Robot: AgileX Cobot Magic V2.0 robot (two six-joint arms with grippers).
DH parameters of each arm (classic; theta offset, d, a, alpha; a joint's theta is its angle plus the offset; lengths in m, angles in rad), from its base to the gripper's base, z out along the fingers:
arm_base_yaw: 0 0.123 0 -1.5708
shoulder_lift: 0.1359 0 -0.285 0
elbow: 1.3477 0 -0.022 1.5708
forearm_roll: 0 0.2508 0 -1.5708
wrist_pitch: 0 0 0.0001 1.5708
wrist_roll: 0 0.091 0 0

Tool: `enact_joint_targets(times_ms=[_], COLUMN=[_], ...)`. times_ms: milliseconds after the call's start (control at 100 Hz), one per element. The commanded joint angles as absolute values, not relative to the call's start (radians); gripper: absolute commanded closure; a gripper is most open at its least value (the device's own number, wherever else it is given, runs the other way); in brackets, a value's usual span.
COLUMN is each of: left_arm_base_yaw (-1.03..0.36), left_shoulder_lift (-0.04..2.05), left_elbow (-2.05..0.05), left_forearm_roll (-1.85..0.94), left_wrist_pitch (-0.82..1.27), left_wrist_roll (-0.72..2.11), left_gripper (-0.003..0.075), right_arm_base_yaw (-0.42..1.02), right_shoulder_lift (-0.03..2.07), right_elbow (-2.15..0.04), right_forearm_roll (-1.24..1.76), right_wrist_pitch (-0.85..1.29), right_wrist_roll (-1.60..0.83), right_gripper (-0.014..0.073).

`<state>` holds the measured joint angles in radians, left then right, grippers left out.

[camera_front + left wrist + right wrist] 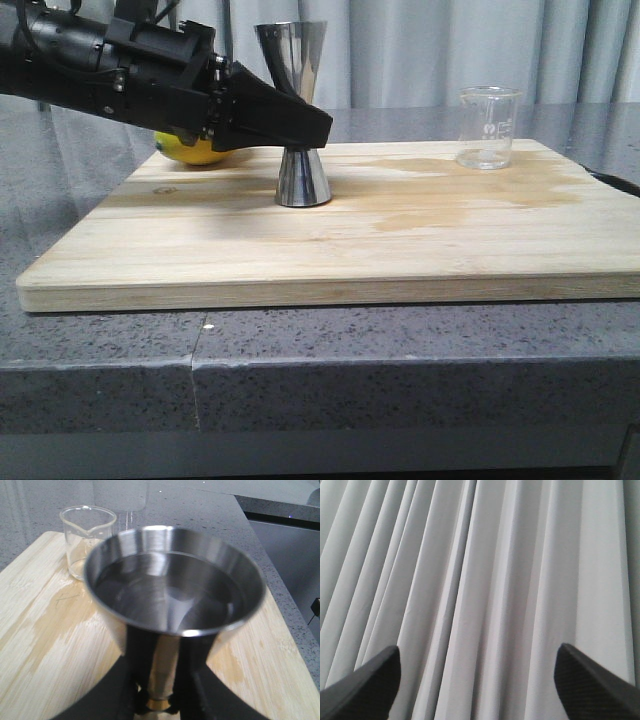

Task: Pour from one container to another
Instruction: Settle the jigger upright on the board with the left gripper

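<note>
Steel was what my left gripper (318,128) had hold of: my jaws were clamped on the narrow waist of the jigger (298,110), right at the thin gold band (160,704), with the jigger standing upright on the wooden board (300,250) near its middle. My left wrist view showed its upper cup holding dark liquid that came well up toward the rim. The beaker (488,127) stood upright and apparently empty at the far right of the board, well apart from the jigger, beside a broad wet stain (470,190) in the wood. A yellow fruit (195,150) lay behind my left arm. My right gripper (480,680) was lifted away toward the curtain (485,580), jaws wide apart and holding nothing.

I judged the jigger stiff, smooth and slippery, top-heavy with its cup full, so the waist seemed the only sound place to grip; the flaring cones above and below would stop it sliding through. Any tilt would spill it. The beaker I judged light, thin-walled and fragile, best taken around its straight wall below the flared rim, with gentle pressure, since glass on wet wood could skid.
</note>
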<state>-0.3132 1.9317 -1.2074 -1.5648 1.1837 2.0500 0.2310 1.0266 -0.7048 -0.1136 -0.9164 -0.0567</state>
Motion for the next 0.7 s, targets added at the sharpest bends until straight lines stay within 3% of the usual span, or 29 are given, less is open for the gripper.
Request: enact_joint_targets(times_ms=[0, 180, 690], left_arm_base_yaw=[-0.313, -0.313, -0.313], left_shoulder_lift=[1.898, 1.898, 1.896], left_elbow=[-1.224, -1.224, -1.224], left_forearm_roll=[-1.566, -1.566, -1.561], left_wrist_pitch=[1.279, 1.279, 1.279], left_wrist_roll=[2.028, 2.028, 2.028], left_gripper=[0.0607, 0.0523, 0.0385], right_arm_base_yaw=[0.227, 0.227, 0.227], right_shoulder_lift=[1.004, 1.004, 1.004], right_elbow=[-0.727, -0.727, -0.727], right_forearm_roll=[-0.114, -0.114, -0.114], right_wrist_pitch=[-0.97, -0.97, -0.97], right_wrist_roll=[-0.065, -0.065, -0.065], right_gripper=[0.003, 0.003, 0.003])
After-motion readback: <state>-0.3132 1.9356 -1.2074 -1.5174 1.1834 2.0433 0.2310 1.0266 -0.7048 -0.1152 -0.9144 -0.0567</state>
